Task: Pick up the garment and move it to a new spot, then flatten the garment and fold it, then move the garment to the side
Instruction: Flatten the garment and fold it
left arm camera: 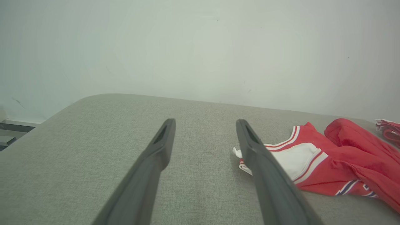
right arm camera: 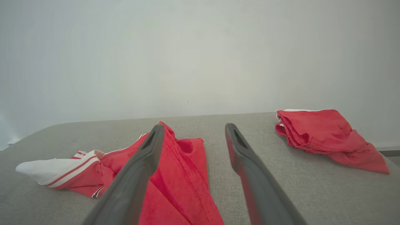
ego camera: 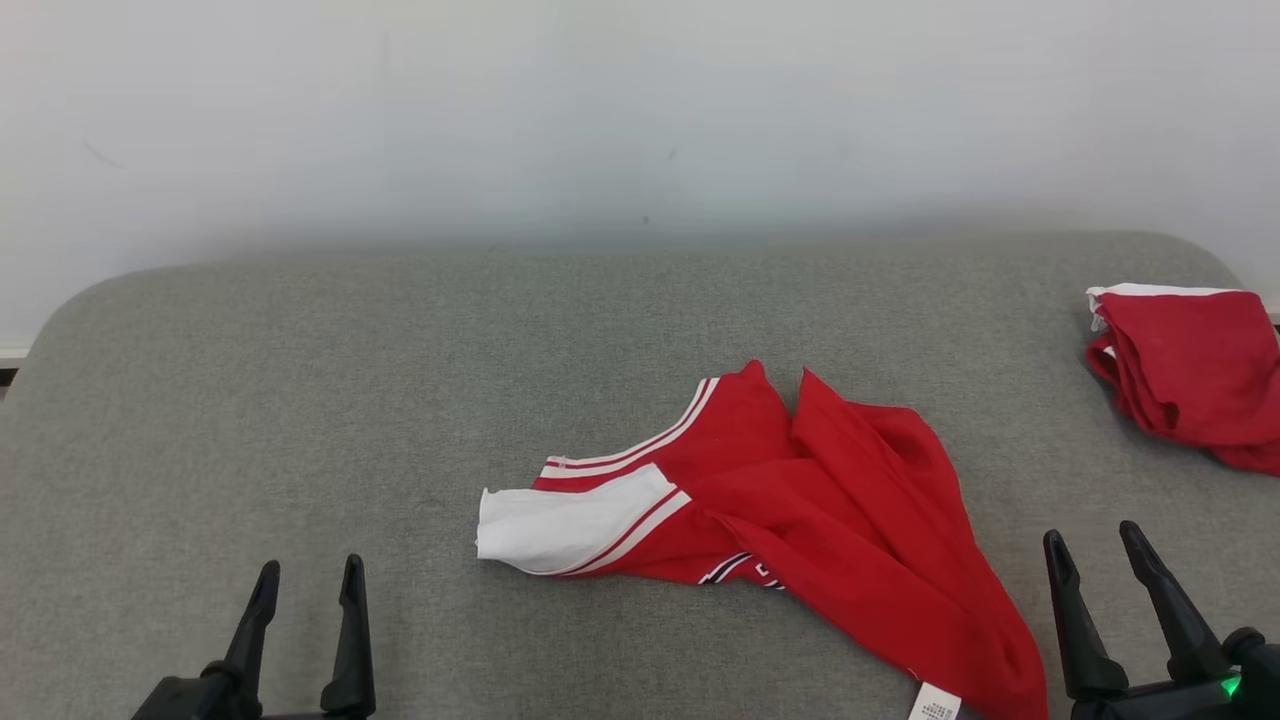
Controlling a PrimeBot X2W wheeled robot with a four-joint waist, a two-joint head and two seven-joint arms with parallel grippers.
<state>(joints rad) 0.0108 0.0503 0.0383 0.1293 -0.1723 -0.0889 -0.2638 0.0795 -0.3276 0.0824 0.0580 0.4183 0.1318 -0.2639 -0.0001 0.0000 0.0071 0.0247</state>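
A crumpled red garment [ego camera: 830, 500] with a white sleeve and white stripes lies on the grey cushion's front middle; it also appears as the garment [left arm camera: 337, 162] and the garment [right arm camera: 175, 168]. My left gripper [ego camera: 308, 582] stands open at the lower left, well left of the white sleeve, holding nothing. My right gripper [ego camera: 1098, 548] stands open at the lower right, just right of the garment's trailing red edge, with nothing between its fingers. In the wrist views the left gripper [left arm camera: 204, 124] and right gripper [right arm camera: 193, 128] both show spread fingers.
A second red garment [ego camera: 1190, 375], folded into a bundle, sits at the cushion's far right edge, also visible as the bundle [right arm camera: 325, 134]. The grey cushion [ego camera: 300, 380] has rounded back corners and a pale wall [ego camera: 640, 110] behind it.
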